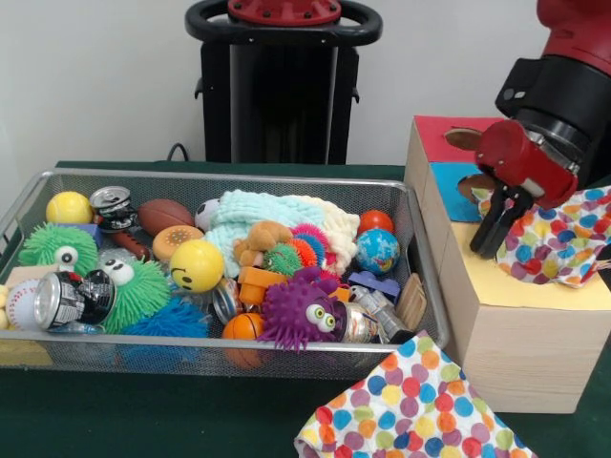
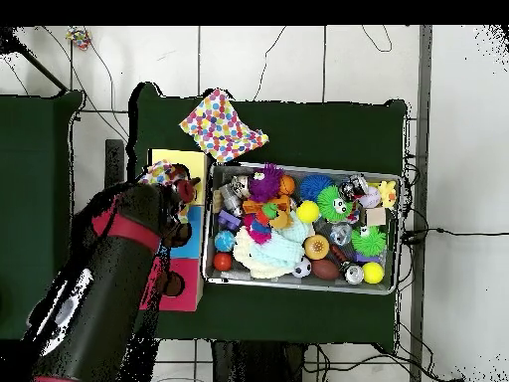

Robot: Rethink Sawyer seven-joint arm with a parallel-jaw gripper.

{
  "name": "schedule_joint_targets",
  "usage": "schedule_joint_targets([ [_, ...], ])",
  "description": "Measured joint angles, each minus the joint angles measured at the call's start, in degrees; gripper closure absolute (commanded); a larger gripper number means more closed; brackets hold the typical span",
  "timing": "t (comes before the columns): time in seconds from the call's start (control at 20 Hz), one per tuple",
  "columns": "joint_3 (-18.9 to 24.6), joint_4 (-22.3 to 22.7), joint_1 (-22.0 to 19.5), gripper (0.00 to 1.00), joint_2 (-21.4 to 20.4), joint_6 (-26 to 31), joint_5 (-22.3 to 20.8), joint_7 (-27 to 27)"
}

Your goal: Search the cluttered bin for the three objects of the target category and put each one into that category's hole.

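The red and black arm [image 2: 109, 274] reaches up from the lower left over the wooden box [image 2: 187, 231]. Right of the box sits a wire bin [image 2: 303, 282] crowded with toys. 1 polka-dot cloth [image 2: 221, 126] lies beyond it on the green table [image 2: 328, 124].

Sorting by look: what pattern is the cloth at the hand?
White cloth with multicoloured polka dots; front view.

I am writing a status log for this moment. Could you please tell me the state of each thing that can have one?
gripper: over the wooden box, shut, holding nothing
polka-dot cloth: draped on the box top
second polka-dot cloth: lying loose on the table
wire bin: full of toys and cans
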Motion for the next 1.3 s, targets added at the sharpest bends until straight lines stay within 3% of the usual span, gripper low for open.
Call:
schedule_joint_targets([
  [0.3,-1.3,0.1,2.6,1.0,0.7,0.0,0.2,0.7],
  [0.95,-1.4,2.4,-3.1,1.0,-1.1,0.0,0.5,0.7],
  [1.3,-4.9,4.1,1.8,1.0,-1.1,0.0,0.5,0.7],
])
